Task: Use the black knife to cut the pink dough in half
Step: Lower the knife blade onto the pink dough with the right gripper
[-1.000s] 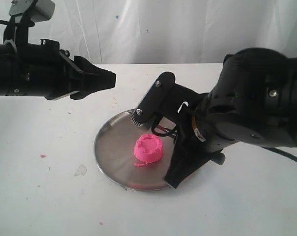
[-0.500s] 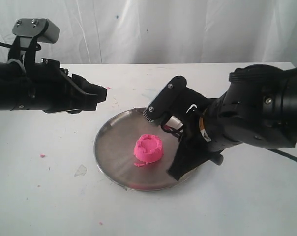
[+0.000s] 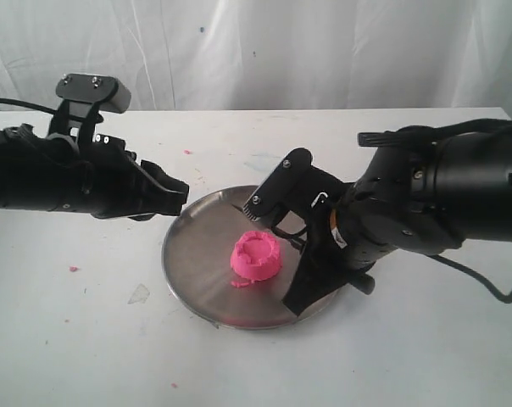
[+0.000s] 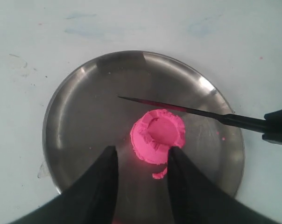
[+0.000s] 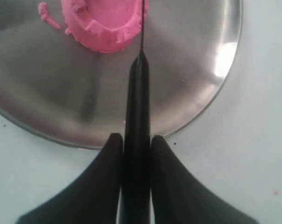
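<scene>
The pink dough [image 3: 256,257] is one round ridged puck near the middle of the steel plate [image 3: 181,254]. My right gripper [image 5: 135,139] is shut on the handle of the black knife [image 5: 137,93] just outside the plate's rim. The thin blade [image 4: 178,108] reaches over the plate and runs along one edge of the dough [image 5: 103,23]. In the exterior view the right gripper [image 3: 303,284] sits at the plate's right front rim, and the blade is hard to make out there. My left gripper [image 4: 142,154] is open above the plate with nothing between its fingers. The dough [image 4: 158,135] lies just beyond its fingertips.
A small pink strip [image 4: 160,174] lies on the plate beside the dough. Tiny pink crumbs [image 3: 73,269] and a clear scrap [image 3: 138,293] dot the white table left of the plate. A white curtain hangs behind. The left gripper [image 3: 175,191] hovers by the plate's left rim.
The left arm has dropped and drawn back, its tip now by the plate's left rim. The right arm has shifted slightly and lowered. The dough has not moved.
</scene>
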Robot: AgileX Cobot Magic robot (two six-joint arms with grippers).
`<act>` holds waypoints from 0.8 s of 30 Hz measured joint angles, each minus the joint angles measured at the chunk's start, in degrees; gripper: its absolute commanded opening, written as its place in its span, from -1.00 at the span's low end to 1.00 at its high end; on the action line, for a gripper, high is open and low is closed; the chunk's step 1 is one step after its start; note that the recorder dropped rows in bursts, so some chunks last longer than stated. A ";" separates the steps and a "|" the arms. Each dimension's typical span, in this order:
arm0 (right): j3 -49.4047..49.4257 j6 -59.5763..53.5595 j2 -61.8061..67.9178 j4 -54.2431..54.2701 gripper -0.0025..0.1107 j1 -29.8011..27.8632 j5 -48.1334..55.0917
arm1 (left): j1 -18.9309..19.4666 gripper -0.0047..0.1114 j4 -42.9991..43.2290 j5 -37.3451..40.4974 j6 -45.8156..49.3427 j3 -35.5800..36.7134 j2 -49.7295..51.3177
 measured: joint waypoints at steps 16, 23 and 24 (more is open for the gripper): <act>-0.90 -17.36 4.75 25.19 -0.96 -7.46 -6.49 | 0.00 -0.23 0.00 -2.25 0.74 0.00 3.73; -2.45 -27.50 5.11 35.03 -0.96 -8.05 -5.45 | 0.00 -0.23 0.00 -3.40 1.13 0.00 3.73; -2.90 -27.73 5.25 35.18 -0.96 -8.05 -5.39 | 0.00 -0.23 0.00 -3.40 1.13 0.00 3.73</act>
